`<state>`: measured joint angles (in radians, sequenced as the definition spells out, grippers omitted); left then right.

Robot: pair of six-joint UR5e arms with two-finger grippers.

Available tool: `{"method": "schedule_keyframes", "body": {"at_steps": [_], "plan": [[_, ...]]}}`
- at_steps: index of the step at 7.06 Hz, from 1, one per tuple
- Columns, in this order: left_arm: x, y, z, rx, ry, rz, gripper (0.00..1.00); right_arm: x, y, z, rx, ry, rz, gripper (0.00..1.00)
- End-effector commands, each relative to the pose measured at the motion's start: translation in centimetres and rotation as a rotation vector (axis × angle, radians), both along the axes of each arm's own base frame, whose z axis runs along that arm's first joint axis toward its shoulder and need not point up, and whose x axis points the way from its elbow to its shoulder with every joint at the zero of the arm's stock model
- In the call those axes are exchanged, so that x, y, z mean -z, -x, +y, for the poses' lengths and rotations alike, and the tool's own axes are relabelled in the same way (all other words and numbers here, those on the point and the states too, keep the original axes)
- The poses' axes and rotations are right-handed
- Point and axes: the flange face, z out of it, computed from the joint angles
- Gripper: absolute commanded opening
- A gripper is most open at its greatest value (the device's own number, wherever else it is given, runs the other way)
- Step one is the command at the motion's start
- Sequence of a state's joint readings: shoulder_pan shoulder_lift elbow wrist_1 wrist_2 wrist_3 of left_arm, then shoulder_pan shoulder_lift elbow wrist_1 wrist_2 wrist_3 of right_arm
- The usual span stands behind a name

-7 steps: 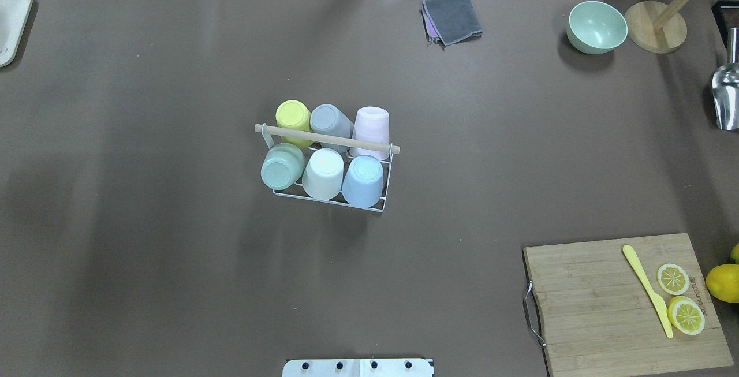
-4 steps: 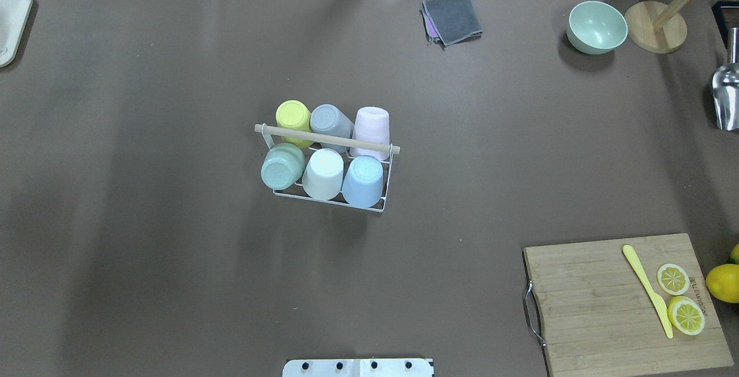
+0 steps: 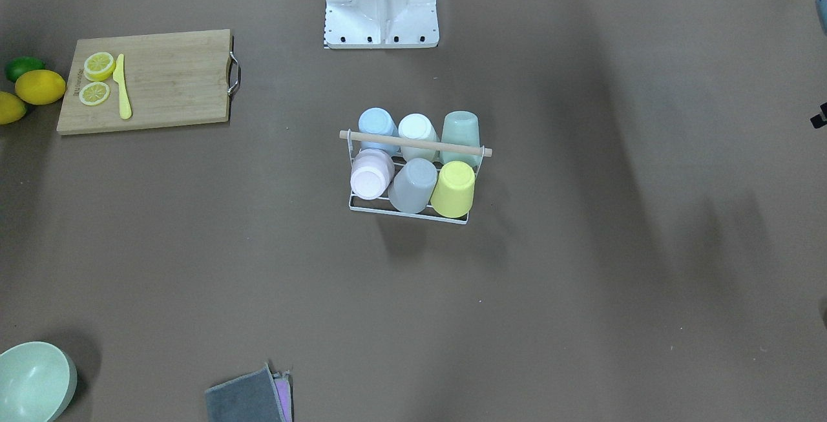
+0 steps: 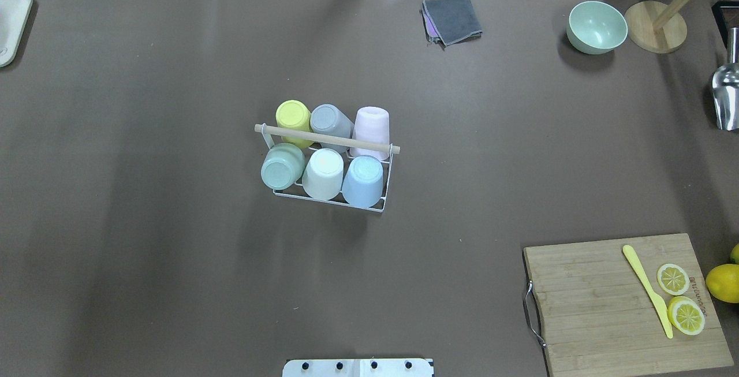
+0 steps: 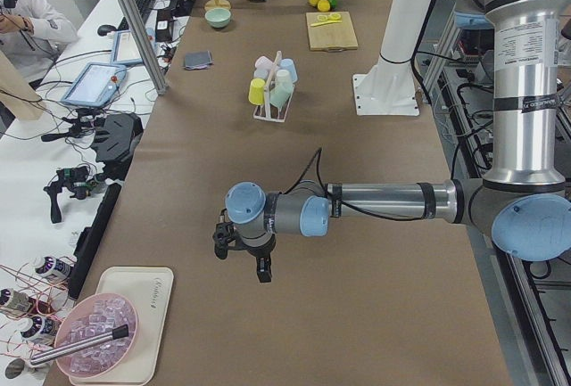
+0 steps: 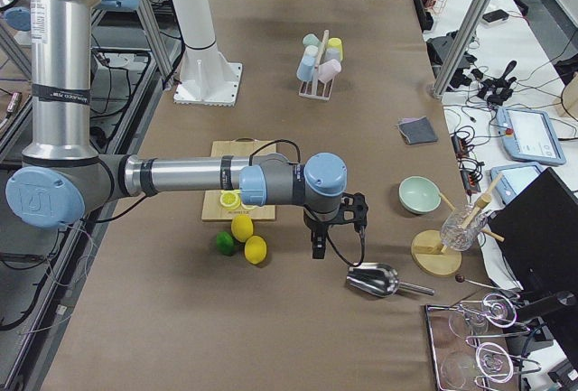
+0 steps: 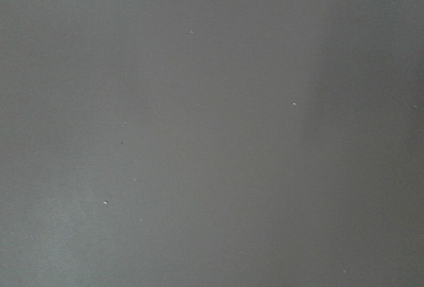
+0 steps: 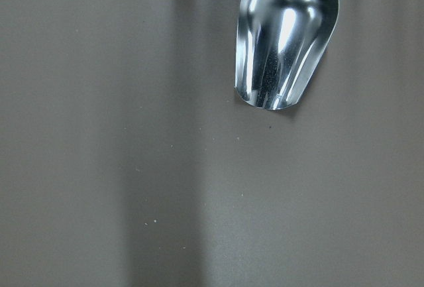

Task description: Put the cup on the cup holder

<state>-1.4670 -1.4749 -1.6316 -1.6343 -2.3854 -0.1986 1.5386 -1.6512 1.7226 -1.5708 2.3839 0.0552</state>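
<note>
The cup holder (image 4: 327, 138), a white wire rack with a wooden rod handle, stands mid-table, also seen in the front view as the cup holder (image 3: 415, 143). Several cups sit upside down on its pegs: yellow cup (image 4: 293, 116), grey cup (image 4: 329, 120) and pink cup (image 4: 371, 126) in the far row, green cup (image 4: 282, 166), white cup (image 4: 323, 173) and blue cup (image 4: 364, 180) in the near row. My left gripper (image 5: 241, 259) hangs low over bare table far to the left. My right gripper (image 6: 336, 233) hangs far right by the scoop. Both are open.
A cutting board (image 4: 623, 302) with lemon slices and a yellow knife lies near right, whole lemons beside it. A metal scoop (image 8: 286, 38), a green bowl (image 4: 596, 26), a wooden stand (image 4: 655, 26) and a grey cloth (image 4: 453, 18) sit at the back. A tray (image 4: 11, 25) is far left.
</note>
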Motion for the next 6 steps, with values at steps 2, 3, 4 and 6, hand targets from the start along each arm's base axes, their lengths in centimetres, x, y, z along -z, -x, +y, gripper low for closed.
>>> {"method": "schedule_keyframes", "body": {"at_steps": [2, 3, 4, 6], "plan": [[-1.2, 0.6, 4.7, 0.009, 0.041, 0.053, 0.98, -0.1, 0.0, 0.0, 0.000, 0.001, 0.002, 1.00], [-0.3, 0.8, 6.0, 0.012, 0.032, 0.054, 0.98, -0.1, 0.0, 0.0, 0.000, 0.001, 0.002, 1.00], [1.7, 0.8, 5.9, 0.016, -0.001, 0.056, 0.98, 0.0, 0.0, -0.1, 0.000, -0.001, 0.002, 1.00], [1.8, 0.9, 6.9, 0.014, -0.003, 0.053, 0.98, 0.0, 0.0, -0.1, 0.000, -0.001, 0.002, 1.00]]}}
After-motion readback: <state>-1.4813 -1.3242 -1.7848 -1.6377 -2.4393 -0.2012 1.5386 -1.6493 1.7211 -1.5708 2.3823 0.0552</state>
